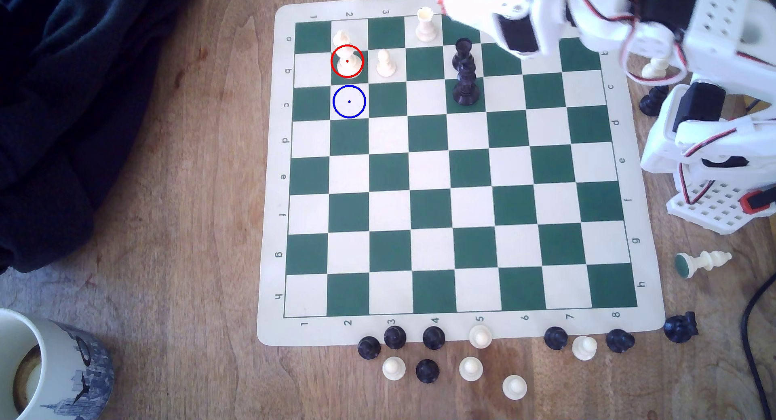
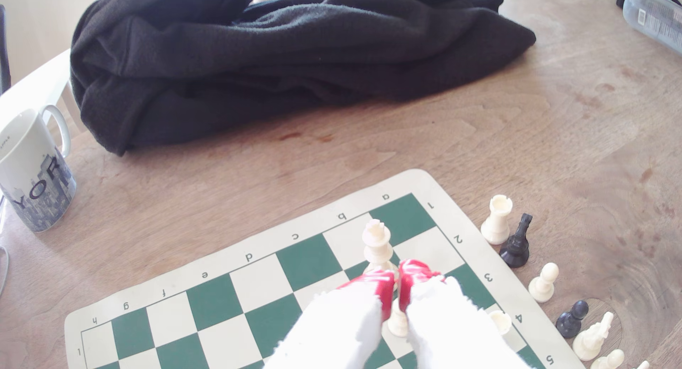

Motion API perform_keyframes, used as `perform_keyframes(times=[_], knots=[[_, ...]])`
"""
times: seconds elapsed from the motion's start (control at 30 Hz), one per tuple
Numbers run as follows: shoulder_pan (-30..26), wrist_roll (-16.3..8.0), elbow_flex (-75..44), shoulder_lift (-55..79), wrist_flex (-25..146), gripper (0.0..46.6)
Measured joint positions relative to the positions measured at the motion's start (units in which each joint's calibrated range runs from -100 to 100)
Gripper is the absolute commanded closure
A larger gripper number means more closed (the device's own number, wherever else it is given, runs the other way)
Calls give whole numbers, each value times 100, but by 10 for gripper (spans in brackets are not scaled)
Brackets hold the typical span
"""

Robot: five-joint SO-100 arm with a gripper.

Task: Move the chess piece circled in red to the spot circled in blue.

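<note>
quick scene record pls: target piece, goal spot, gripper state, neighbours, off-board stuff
target: cream piece circled in red, upright on square b2
goal: blue-ringed square, c2, unoccupied, adjacent to target
gripper: red-tipped gripper above the board's a-row end, away from target, jaws nearly closed, holding nothing
neighbours: cream pawn on b3
off-board: spare pieces around the board, mug, dark cloth
</note>
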Motion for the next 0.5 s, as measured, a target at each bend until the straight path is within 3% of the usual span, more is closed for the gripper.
perform_keyframes(times=[0.1, 0.33, 0.37, 0.4, 0.5], knots=[[-44, -107, -506, 478, 319, 464], [-103, -449, -3100, 2564, 1697, 459], [-103, -484, -3380, 2798, 1841, 455], [-103, -513, -3723, 3075, 1984, 420], [-103, -625, -4663, 3921, 2343, 425]])
